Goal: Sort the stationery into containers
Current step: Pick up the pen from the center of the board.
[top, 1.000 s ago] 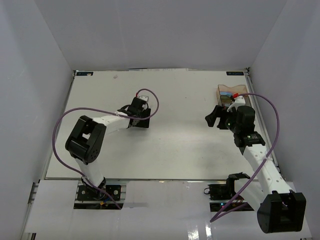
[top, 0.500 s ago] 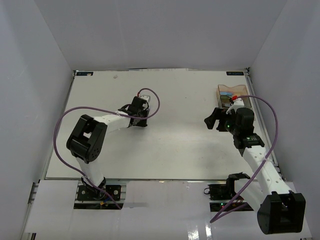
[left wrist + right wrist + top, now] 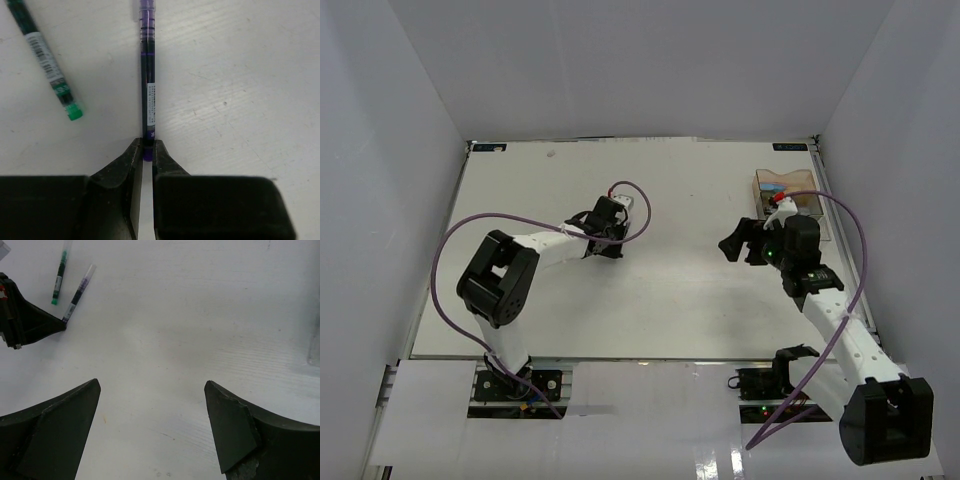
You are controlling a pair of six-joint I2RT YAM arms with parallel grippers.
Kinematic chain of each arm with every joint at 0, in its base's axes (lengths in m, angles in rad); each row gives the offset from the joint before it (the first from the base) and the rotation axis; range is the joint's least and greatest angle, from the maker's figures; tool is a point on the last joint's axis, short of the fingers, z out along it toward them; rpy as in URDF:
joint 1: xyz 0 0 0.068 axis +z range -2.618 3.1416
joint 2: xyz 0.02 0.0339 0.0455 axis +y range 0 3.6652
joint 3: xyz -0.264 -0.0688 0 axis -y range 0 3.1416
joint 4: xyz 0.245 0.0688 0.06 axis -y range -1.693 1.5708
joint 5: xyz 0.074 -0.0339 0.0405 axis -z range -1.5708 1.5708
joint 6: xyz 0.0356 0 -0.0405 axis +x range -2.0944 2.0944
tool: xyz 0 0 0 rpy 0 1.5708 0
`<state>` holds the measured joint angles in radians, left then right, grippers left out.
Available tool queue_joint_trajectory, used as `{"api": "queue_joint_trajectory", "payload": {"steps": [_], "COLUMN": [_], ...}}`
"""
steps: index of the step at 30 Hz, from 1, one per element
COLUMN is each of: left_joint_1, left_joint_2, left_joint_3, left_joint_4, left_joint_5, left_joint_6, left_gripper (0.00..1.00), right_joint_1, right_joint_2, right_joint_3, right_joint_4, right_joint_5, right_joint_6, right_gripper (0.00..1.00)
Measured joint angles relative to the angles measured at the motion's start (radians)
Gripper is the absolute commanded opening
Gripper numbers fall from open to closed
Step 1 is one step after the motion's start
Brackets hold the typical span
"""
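A thin purple pen (image 3: 148,75) lies on the white table, and my left gripper (image 3: 147,147) is shut on its near end. Beside it, to the left, a green-tipped pen (image 3: 47,57) lies free. The right wrist view shows both pens, purple (image 3: 79,292) and green (image 3: 60,272), far off at its upper left. My right gripper (image 3: 151,385) hangs open over bare table, holding nothing. In the top view it (image 3: 738,240) is left of the amber container (image 3: 782,185), which holds blue and red pieces. The clear container (image 3: 817,212) beside it is partly hidden by the arm.
White walls enclose the table (image 3: 670,290) on three sides. A purple cable (image 3: 640,215) loops beside the left wrist and another (image 3: 855,250) arcs over the right arm. The left gripper's black body (image 3: 25,322) shows at the left edge of the right wrist view.
My left gripper has closed on the purple pen and its wrist has shifted a little right. My right gripper, still open, has moved left, away from the containers.
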<state>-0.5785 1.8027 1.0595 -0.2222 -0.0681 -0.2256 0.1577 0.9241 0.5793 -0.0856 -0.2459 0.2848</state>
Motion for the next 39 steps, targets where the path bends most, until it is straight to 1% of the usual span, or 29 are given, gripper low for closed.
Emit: {"api": "queue_joint_trajectory", "payload": {"steps": [5, 12, 17, 24, 25, 28, 31, 34, 35, 37, 38, 39], "left_joint_1": [-0.041, -0.110, -0.113, -0.112, -0.112, -0.112, -0.112, -0.112, -0.112, -0.112, -0.112, -0.112], "left_joint_2": [-0.039, -0.225, -0.335, -0.407, -0.415, -0.441, -0.461, -0.472, -0.473, -0.473, -0.473, -0.473], "left_joint_3": [-0.016, -0.089, -0.137, -0.190, -0.196, -0.209, -0.216, -0.218, -0.218, -0.219, -0.219, -0.219], "left_joint_4": [-0.018, -0.029, -0.012, 0.022, 0.028, 0.044, 0.061, 0.079, 0.083, 0.090, 0.091, 0.092], "left_joint_5": [0.093, 0.227, 0.300, 0.356, 0.360, 0.370, 0.376, 0.381, 0.383, 0.383, 0.383, 0.383], "left_joint_6": [0.059, 0.253, 0.345, 0.411, 0.417, 0.429, 0.438, 0.444, 0.446, 0.447, 0.447, 0.447], "left_gripper": [0.03, 0.02, 0.03, 0.03, 0.03, 0.03, 0.03, 0.03, 0.02, 0.03, 0.03, 0.03], "right_joint_1": [0.088, 0.227, 0.296, 0.343, 0.343, 0.343, 0.343, 0.343, 0.343, 0.343, 0.343, 0.343], "right_joint_2": [0.072, 0.230, 0.346, 0.458, 0.469, 0.491, 0.504, 0.509, 0.509, 0.509, 0.509, 0.509], "right_joint_3": [0.015, 0.123, 0.220, 0.319, 0.325, 0.332, 0.332, 0.334, 0.334, 0.334, 0.334, 0.334], "right_joint_4": [0.007, 0.016, 0.037, 0.076, 0.084, 0.092, 0.094, 0.099, 0.103, 0.115, 0.121, 0.127], "right_joint_5": [-0.039, -0.095, -0.123, -0.125, -0.124, -0.123, -0.123, -0.127, -0.129, -0.138, -0.144, -0.151], "right_joint_6": [0.043, 0.087, 0.126, 0.185, 0.193, 0.212, 0.224, 0.233, 0.237, 0.242, 0.247, 0.252], "right_gripper": [0.91, 0.92, 0.95, 1.00, 0.96, 0.91, 0.82, 0.68, 0.61, 0.53, 0.47, 0.45]}}
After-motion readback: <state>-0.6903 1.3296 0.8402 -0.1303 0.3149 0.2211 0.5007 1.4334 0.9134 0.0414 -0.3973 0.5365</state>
